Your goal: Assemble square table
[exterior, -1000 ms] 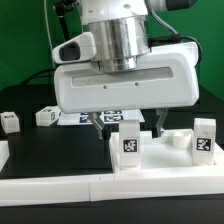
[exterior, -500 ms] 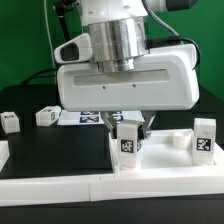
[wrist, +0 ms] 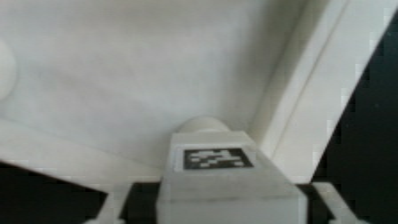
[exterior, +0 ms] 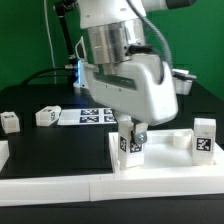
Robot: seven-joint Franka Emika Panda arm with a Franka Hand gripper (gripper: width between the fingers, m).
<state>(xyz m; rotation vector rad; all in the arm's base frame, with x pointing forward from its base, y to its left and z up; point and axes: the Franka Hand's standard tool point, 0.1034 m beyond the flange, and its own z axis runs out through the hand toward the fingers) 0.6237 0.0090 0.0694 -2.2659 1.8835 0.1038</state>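
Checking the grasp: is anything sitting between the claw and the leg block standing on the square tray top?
Nothing visible. The claw is closed directly on the leg block, gripping two opposite sides. The wrist view shows nothing else wedged in beside the block.

The white rimmed top lay by the table's front edge, a tagged leg upright on it. A second leg and a third leg sat on the left.
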